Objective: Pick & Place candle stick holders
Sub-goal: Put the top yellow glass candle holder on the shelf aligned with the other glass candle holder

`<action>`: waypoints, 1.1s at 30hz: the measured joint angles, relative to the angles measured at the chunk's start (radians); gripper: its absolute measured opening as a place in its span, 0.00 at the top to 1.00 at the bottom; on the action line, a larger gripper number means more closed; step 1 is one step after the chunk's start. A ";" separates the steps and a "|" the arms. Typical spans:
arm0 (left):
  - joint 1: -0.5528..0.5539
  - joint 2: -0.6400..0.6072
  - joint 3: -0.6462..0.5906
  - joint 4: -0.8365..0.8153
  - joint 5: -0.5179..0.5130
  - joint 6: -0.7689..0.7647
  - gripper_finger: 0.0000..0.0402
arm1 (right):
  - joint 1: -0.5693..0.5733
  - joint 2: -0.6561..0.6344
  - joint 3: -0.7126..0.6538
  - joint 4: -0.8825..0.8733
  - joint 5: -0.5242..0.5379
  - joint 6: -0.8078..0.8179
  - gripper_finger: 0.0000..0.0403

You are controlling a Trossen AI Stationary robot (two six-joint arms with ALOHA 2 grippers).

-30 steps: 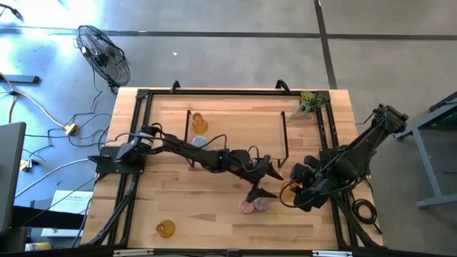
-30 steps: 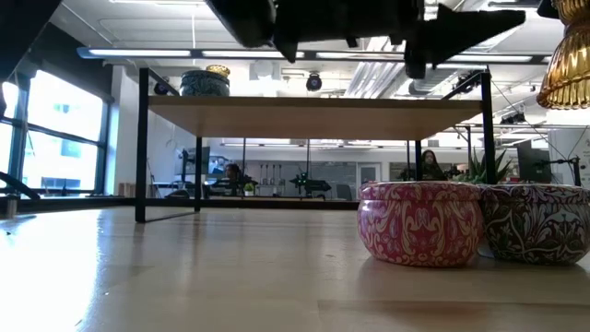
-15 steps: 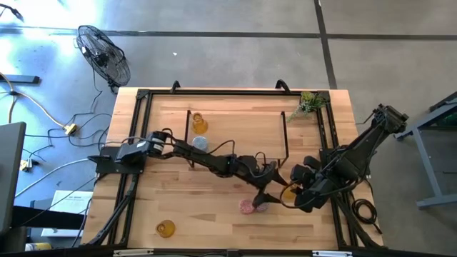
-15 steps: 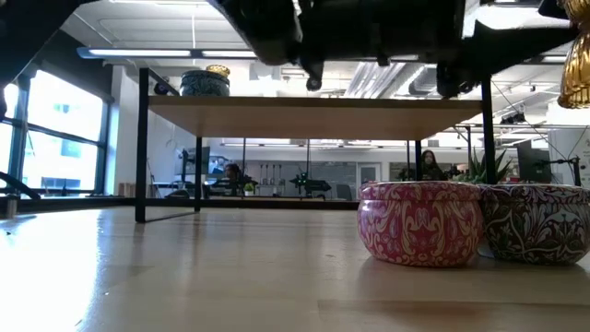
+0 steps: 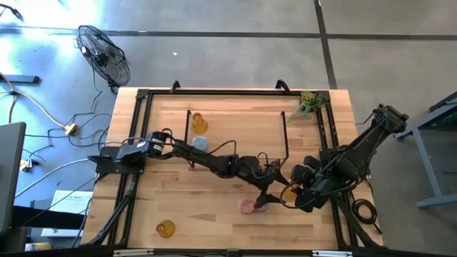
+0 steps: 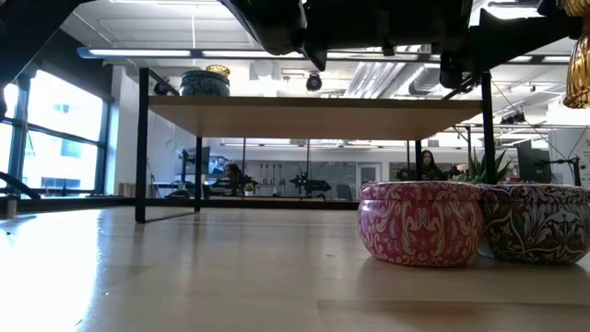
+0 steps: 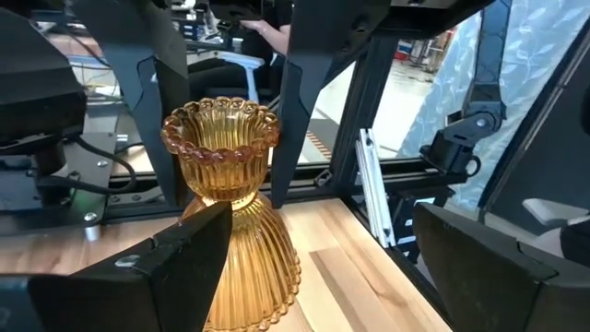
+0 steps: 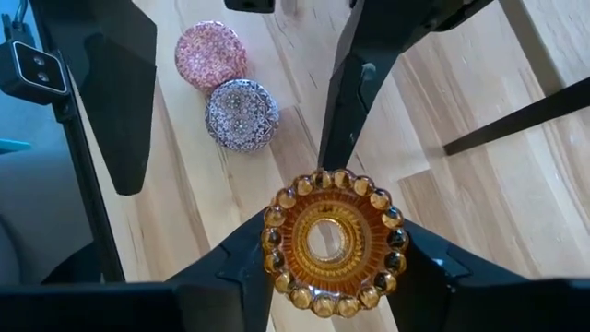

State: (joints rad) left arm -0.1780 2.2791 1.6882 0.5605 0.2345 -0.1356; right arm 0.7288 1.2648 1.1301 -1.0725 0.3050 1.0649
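The wooden counter [image 5: 214, 221] carries a black-framed rack [image 5: 235, 118] with a raised shelf; in the low view a blue tin [image 6: 204, 83] and an amber piece stand on top of that shelf.

The left arm reaches across the counter from its base at the left edge, its gripper [image 5: 270, 191] near the right gripper and above the two round tins. Its fingers [image 7: 175, 267] stand spread wide, one to each side of the amber holder without touching it.

The right arm comes in from the right edge. Its gripper [image 5: 294, 194] holds an amber glass candle stick holder [image 8: 334, 242] upright above the wood, fingers closed against its sides. In the left wrist view the same holder [image 7: 230, 184] shows a beaded rim, a narrow waist and a ribbed flaring base.

A pink tin holder [image 6: 419, 223] and a purple tin holder [image 6: 537, 224] sit on the counter touching each other, just beside the lifted holder. Another amber holder [image 5: 199, 123] stands inside the rack with the blue one [image 5: 200, 143] near it, and a third [image 5: 166, 228] lies well apart by the front left corner. A green plant sprig [image 5: 308, 104] sits at the far right corner.
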 joint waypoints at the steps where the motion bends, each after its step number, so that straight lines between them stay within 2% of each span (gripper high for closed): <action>1: 0.000 0.000 0.000 -0.001 -0.010 0.000 0.17 | 0.000 0.000 0.000 0.000 0.000 0.000 0.63; 9: -0.005 0.000 0.003 -0.038 -0.237 -0.023 0.17 | 0.000 0.000 0.000 0.016 0.001 -0.018 0.63; 17: -0.007 0.000 0.003 -0.024 -0.181 -0.005 0.17 | -0.003 0.000 0.000 0.034 0.003 -0.030 0.63; 26: -0.019 0.000 0.002 -0.024 -0.167 -0.001 0.17 | -0.003 0.000 0.000 0.033 0.011 -0.029 0.61; 33: -0.034 0.000 0.002 -0.024 -0.163 0.010 0.17 | -0.017 0.000 0.000 0.047 -0.001 -0.052 0.63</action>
State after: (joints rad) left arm -0.2119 2.2787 1.6901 0.5369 0.0719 -0.1253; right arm 0.7116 1.2648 1.1301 -1.0251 0.3039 1.0131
